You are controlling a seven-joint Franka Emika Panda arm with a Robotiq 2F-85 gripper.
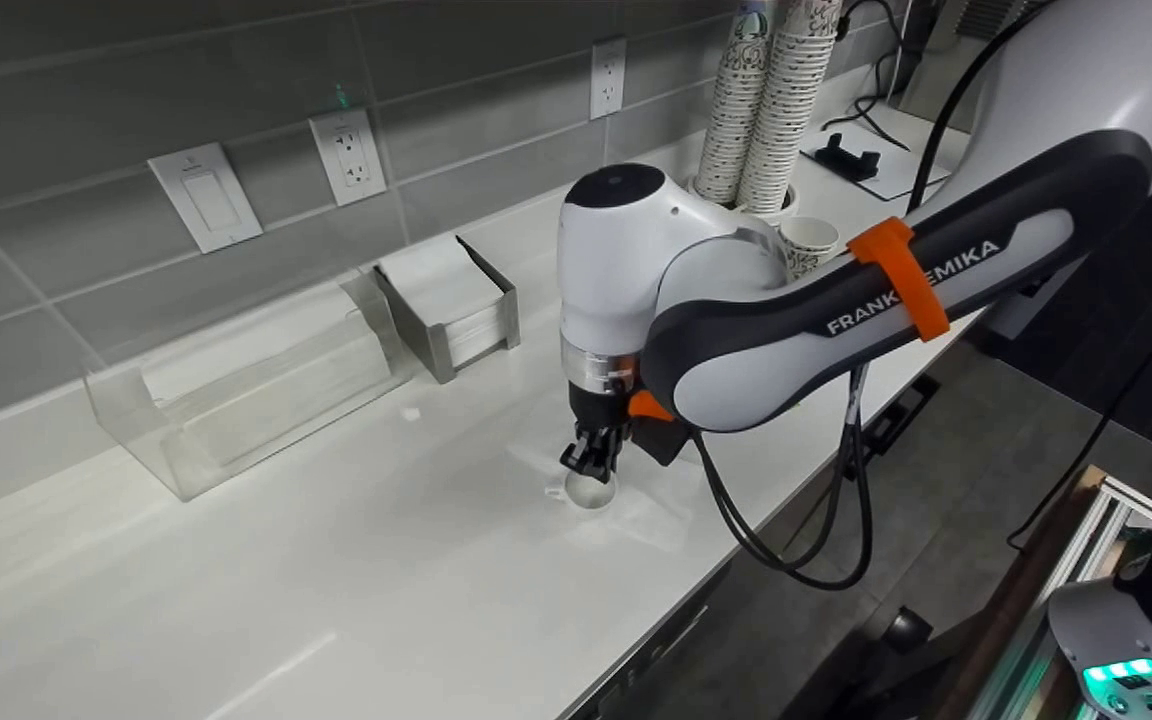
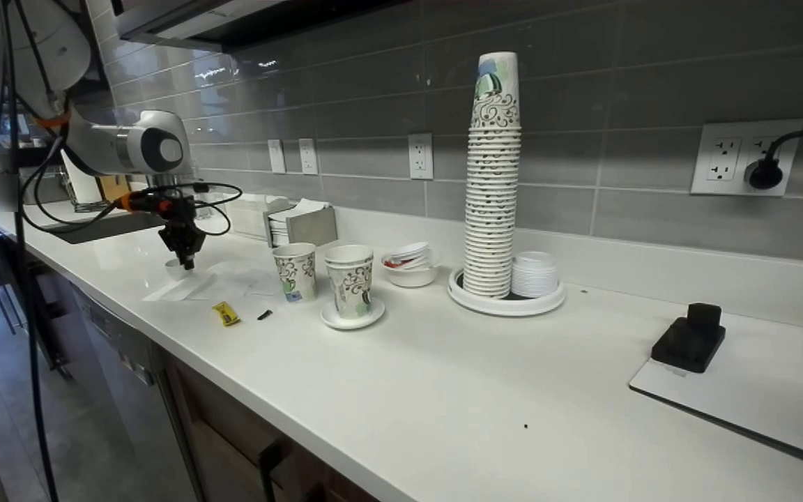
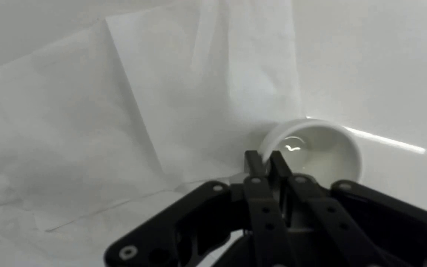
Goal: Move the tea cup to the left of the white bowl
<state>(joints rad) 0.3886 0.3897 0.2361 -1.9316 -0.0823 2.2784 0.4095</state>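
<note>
The tea cup (image 3: pixel 324 155) is tiny, round, plain white and looks empty in the wrist view. It also shows below the fingers in both exterior views (image 1: pixel 590 492) (image 2: pixel 174 270). My gripper (image 3: pixel 264 158) is closed over the cup's near-left rim, one finger inside and one outside, with the thin wall between them. The gripper also shows in both exterior views (image 1: pixel 598 468) (image 2: pixel 186 262). The cup rests on the counter. The white bowl (image 2: pixel 411 277) stands farther along the counter near the wall, with something red and stacked white pieces inside.
White napkins (image 3: pixel 195 96) lie flat beside the cup. Two patterned paper cups (image 2: pixel 295 273) (image 2: pixel 350 289), a yellow packet (image 2: pixel 226 314), a tall cup stack (image 2: pixel 493 202) and a napkin holder (image 2: pixel 312 226) stand or lie along the counter. A clear holder (image 1: pixel 266 440) is near the wall.
</note>
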